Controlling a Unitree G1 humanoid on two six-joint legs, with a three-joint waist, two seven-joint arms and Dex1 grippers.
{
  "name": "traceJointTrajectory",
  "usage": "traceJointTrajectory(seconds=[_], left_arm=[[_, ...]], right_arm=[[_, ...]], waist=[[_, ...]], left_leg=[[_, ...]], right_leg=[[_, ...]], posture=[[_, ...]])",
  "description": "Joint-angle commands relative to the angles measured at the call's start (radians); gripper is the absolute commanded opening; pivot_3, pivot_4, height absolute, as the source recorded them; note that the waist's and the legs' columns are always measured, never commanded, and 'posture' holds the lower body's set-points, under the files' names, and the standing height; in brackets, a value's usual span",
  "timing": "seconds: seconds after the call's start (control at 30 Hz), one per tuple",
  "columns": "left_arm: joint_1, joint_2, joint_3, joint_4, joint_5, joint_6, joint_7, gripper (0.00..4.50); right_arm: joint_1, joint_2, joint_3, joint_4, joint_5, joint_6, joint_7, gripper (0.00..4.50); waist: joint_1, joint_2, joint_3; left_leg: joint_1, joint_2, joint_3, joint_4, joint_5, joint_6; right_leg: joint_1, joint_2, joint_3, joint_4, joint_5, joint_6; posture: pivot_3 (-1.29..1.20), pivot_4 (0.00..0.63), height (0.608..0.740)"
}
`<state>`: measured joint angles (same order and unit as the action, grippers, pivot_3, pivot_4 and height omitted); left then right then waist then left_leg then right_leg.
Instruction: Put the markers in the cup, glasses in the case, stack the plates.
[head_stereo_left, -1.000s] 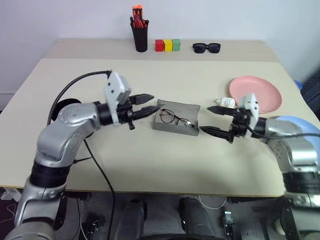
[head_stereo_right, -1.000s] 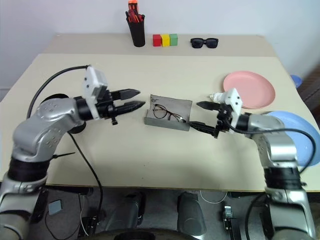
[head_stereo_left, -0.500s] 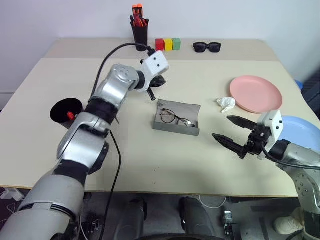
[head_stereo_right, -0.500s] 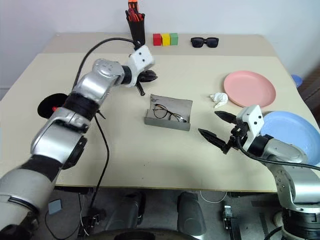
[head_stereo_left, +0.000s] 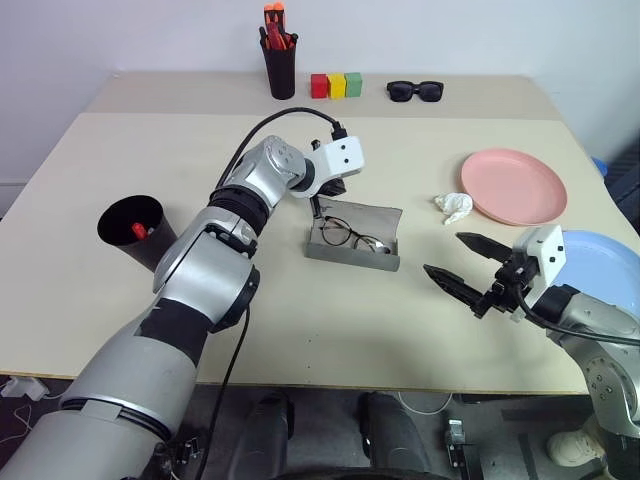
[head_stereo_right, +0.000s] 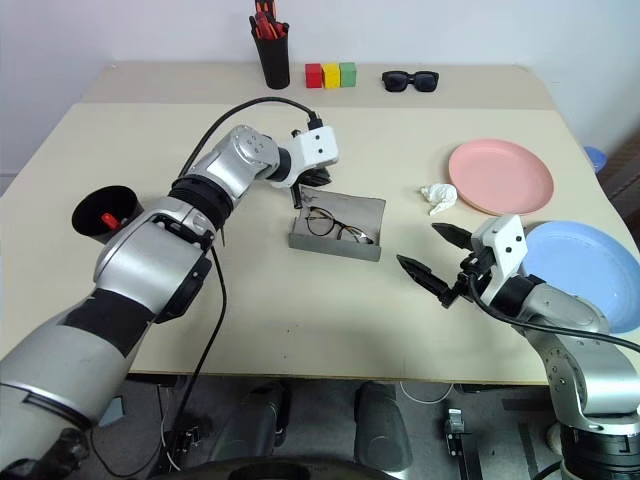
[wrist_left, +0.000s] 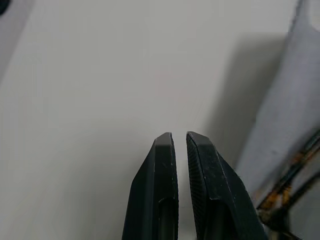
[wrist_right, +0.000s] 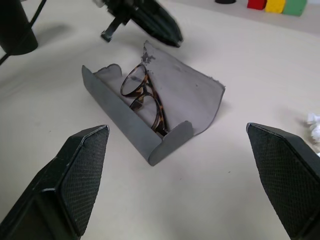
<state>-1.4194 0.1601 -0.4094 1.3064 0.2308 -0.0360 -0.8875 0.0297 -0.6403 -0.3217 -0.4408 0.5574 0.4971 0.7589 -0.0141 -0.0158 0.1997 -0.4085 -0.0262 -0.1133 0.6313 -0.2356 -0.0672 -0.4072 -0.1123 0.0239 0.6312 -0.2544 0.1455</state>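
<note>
Swinging in from the frame's left, the left tool (head_stereo_left: 322, 192), fingers pressed together and empty, now hangs at the upper-left corner of the grey case (head_stereo_left: 355, 236). At mid-frame the case lies open holding the glasses (head_stereo_left: 351, 236), long axis left-right; its raised lid is nearest this tool. Lower right, the right tool (head_stereo_left: 463, 265) waits spread wide and empty, farther away.

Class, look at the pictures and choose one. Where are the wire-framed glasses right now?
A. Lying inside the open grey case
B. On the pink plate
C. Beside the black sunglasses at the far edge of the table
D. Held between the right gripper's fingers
A: the glasses lie inside the grey case, whose lid stands open, in the middle of the table.
</note>
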Motion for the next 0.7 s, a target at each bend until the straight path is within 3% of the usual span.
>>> traceJointTrajectory(seconds=[0.03,0.33,0.5,0.7], left_arm=[[-0.03,0.017,0.029,-0.013,0.007,-0.034,-0.079,0.39],[0.011,0.078,0.052,-0.123,-0.01,-0.06,-0.348,0.39],[0.134,0.116,0.042,-0.352,-0.038,0.012,-0.476,0.39],[0.312,0.143,0.006,-0.627,-0.038,0.154,-0.518,0.39]], right_arm=[[-0.019,-0.008,-0.001,-0.051,0.023,0.003,-0.015,4.5],[0.042,-0.054,-0.038,-0.092,0.065,0.056,0.008,4.5],[0.164,-0.086,-0.131,-0.098,0.075,0.056,0.035,4.5],[0.327,-0.087,-0.254,-0.066,0.064,0.014,0.091,4.5]], waist=[[0.0,0.0,0.0],[0.001,0.0,0.0],[0.001,0.001,0.0],[0.001,0.002,-0.001]], left_leg=[[0.0,0.0,0.0,0.0,0.0,0.0],[0.0,0.0,0.0,0.0,0.0,0.0],[0.0,0.0,-0.001,0.0,0.0,0.0],[0.001,0.0,-0.001,0.001,0.0,0.0]], right_leg=[[0.0,0.0,0.0,0.0,0.0,0.0],[0.0,0.0,0.0,0.0,0.0,0.0],[0.001,0.0,0.0,0.001,0.0,0.0],[0.002,0.0,0.0,0.001,0.0,0.0]], posture=[[0.0,0.15,0.74],[0.0,0.15,0.74],[0.0,0.15,0.74],[0.0,0.15,0.74]])
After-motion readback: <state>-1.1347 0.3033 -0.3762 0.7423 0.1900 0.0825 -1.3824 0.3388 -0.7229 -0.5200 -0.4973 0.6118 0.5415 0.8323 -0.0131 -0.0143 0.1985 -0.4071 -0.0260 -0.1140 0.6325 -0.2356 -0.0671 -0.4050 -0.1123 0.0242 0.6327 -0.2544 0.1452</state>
